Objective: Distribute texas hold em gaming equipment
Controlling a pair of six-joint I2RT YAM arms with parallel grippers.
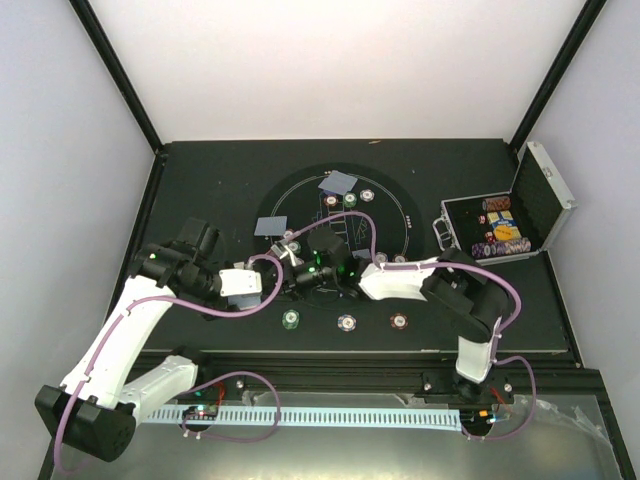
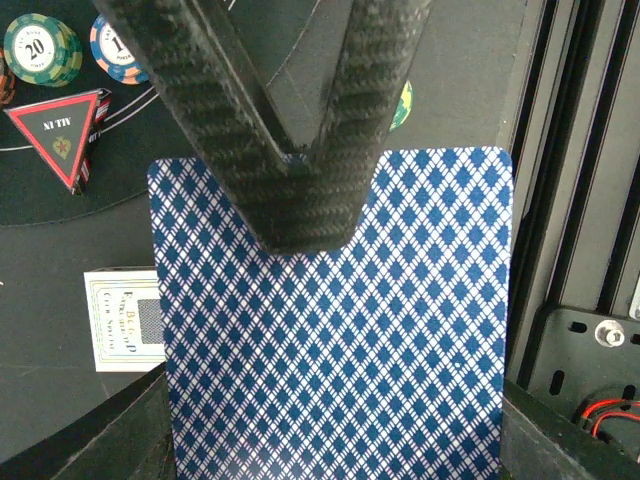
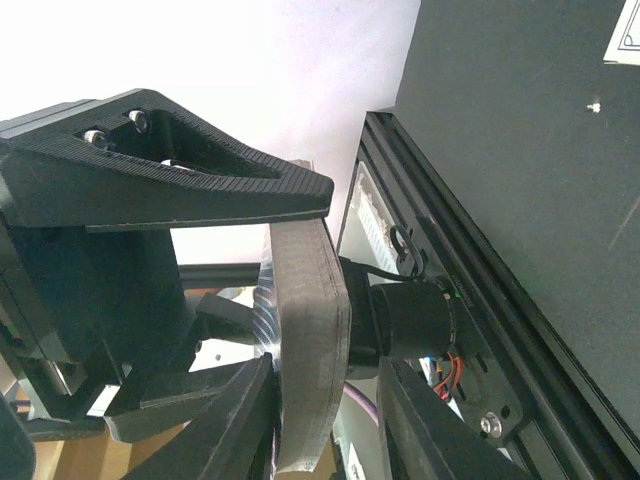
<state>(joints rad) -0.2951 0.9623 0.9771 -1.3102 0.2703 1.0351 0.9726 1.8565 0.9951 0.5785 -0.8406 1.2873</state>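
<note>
blue diamond-backed card deck (image 2: 340, 330): pinched in left gripper (image 2: 300, 215), jaws apart across its width, above black mat (image 1: 300, 195). right gripper (image 3: 325, 430): jaws half-closed astride deck's edge; hold unclear. step, likely: dealing cards. next: peel off one card only.

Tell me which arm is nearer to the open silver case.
Right. The right arm bends close beside the silver case; the left arm is far to its left.

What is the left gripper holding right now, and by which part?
The left gripper holds the card deck by its two long side edges.
</note>
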